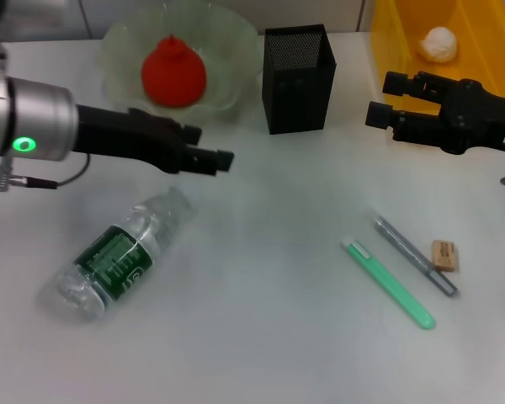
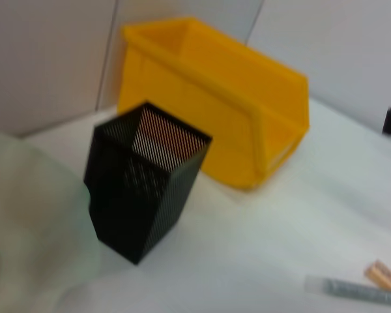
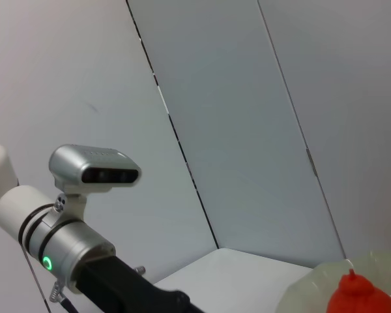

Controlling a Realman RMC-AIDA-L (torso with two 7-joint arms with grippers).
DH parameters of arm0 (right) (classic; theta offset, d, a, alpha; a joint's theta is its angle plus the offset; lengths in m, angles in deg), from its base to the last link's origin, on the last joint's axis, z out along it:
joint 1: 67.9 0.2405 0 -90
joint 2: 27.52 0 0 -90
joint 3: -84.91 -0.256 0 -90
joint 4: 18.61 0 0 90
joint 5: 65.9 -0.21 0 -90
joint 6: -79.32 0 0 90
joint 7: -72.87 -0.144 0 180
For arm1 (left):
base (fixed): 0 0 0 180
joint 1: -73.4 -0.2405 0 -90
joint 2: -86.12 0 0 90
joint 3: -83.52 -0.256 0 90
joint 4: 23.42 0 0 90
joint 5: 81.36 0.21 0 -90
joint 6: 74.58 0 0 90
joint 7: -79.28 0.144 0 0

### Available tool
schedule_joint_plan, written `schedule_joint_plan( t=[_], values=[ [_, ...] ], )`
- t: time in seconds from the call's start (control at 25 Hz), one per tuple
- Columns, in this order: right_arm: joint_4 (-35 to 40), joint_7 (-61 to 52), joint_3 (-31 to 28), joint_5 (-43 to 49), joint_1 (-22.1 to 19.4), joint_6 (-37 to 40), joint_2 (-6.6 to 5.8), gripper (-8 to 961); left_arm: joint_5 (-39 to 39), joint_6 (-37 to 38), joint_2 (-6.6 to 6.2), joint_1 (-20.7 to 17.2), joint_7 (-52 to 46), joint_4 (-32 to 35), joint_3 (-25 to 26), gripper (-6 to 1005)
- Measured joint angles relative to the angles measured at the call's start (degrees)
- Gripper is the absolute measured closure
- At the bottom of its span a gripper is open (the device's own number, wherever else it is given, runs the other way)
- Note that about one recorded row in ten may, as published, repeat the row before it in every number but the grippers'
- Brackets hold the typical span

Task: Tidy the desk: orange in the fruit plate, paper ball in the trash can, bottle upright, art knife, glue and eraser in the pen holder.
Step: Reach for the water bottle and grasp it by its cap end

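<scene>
The orange (image 1: 174, 74) sits in the pale-green fruit plate (image 1: 236, 38) at the back left. The paper ball (image 1: 438, 44) lies inside the yellow trash can (image 1: 387, 25) at the back right. Between them stands the black mesh pen holder (image 1: 297, 77). The bottle (image 1: 118, 257) lies on its side at the front left, cap toward my left gripper (image 1: 209, 146), which hovers open and empty above it. On the desk at the front right lie a green stick (image 1: 390, 282), a grey stick (image 1: 415, 255) and the tan eraser (image 1: 445, 254). My right gripper (image 1: 385, 98) hangs open beside the trash can.
The left wrist view shows the pen holder (image 2: 143, 189) close up, the trash can (image 2: 215, 98) behind it, and the eraser (image 2: 383, 275) and grey stick (image 2: 355, 290) farther off. A cable (image 1: 34, 181) trails from the left arm. White wall panels back the desk (image 1: 261, 337).
</scene>
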Motion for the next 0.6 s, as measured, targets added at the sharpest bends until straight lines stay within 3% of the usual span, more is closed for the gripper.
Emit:
schedule_joint_plan(
  t=[0.6],
  values=[
    [-0.03,0.27,-0.04,0.01,0.08,-0.04,0.05,150,16.61,-4.36,0.35,5.93,-16.92,0.79,-10.88,276]
  ],
)
